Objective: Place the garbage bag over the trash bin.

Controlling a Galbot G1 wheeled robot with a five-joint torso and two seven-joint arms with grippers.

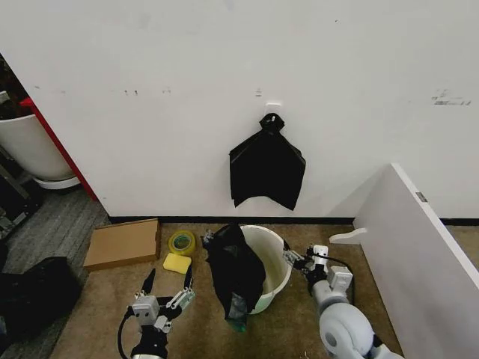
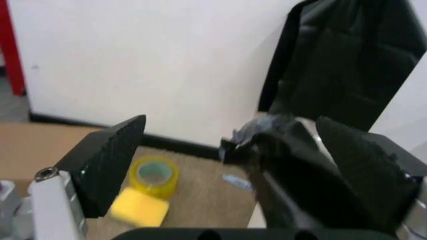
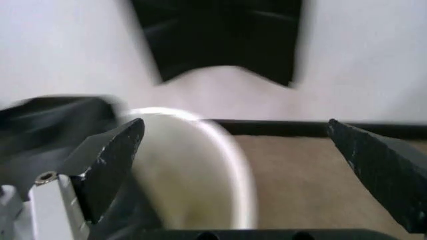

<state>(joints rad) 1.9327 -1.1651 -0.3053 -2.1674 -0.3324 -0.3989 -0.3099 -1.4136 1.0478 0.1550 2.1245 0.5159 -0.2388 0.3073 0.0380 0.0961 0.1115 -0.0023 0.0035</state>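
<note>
— Well, what does your head camera give you?

— My round cream-white plastic trash bin [image 1: 273,262] stands on the brown carpet floor [image 1: 299,329] near the white wall [image 1: 224,75]. The crinkly glossy black plastic garbage bag [image 1: 233,273] is draped over the bin's left rim and hangs down its outer side. My left gripper [image 1: 168,288] hovers left of the bag, spread wide and holding nothing. My right gripper [image 1: 296,259] is just beside the bin's right rim; from here I cannot tell how its fingers stand. A flat black bundle [image 1: 266,168] hangs on the wall above.

— And your left wrist?

— Both fingers far apart, empty; the bag [image 2: 280,145] lies ahead, with a yellow tape roll [image 2: 155,174] and yellow sponge [image 2: 139,209] on the carpet.

— Right wrist?

— Wide open too, gripping nothing, with the bin's rim [image 3: 233,155] between the fingers' line and the bag [image 3: 53,130] over the left edge.
</note>
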